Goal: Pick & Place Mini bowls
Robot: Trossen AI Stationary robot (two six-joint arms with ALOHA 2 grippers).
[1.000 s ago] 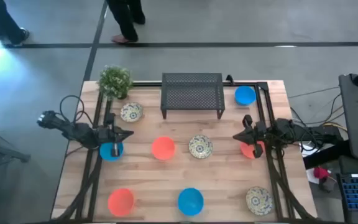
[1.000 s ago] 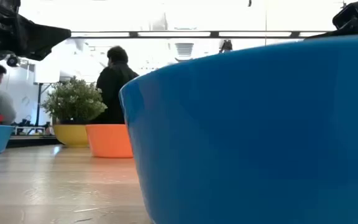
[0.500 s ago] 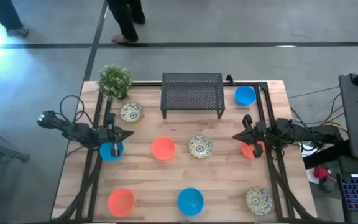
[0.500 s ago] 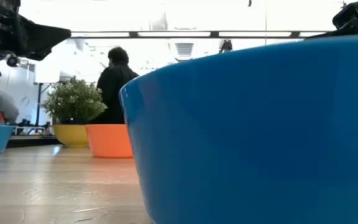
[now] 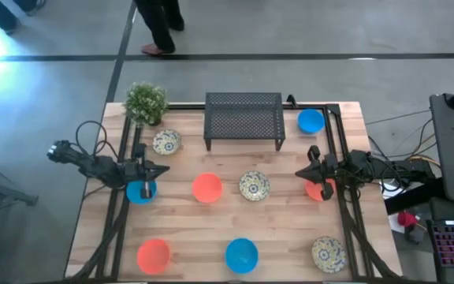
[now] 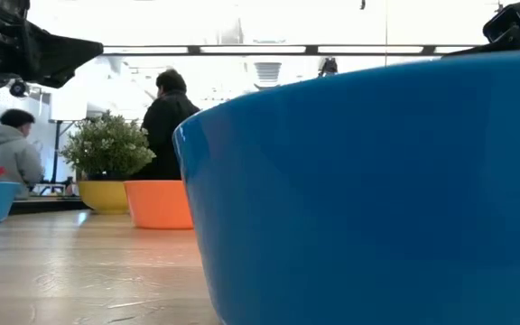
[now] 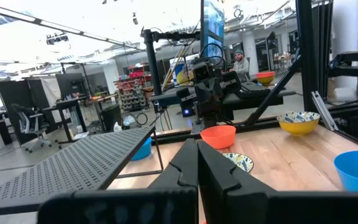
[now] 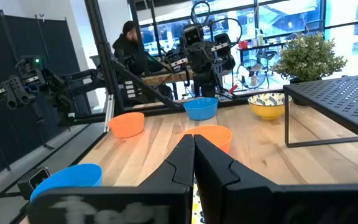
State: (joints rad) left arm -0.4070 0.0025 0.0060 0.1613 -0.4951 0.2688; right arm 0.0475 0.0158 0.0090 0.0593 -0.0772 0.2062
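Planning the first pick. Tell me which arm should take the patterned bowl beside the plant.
Left. The left gripper hangs, shut, just in front of that patterned bowl, on the plant side. The right gripper is across the table, past the rack.

A blue mini bowl (image 6: 368,190) sits so close to the low camera that it blocks most of the table, its right side and base cut off by the frame. Seen from above, the left gripper (image 5: 162,170) overlaps another blue bowl (image 5: 139,192), and the right gripper (image 5: 299,173) covers part of an orange-red bowl (image 5: 318,190). The patterned bowls' (image 5: 254,186) ornament is too small to read.
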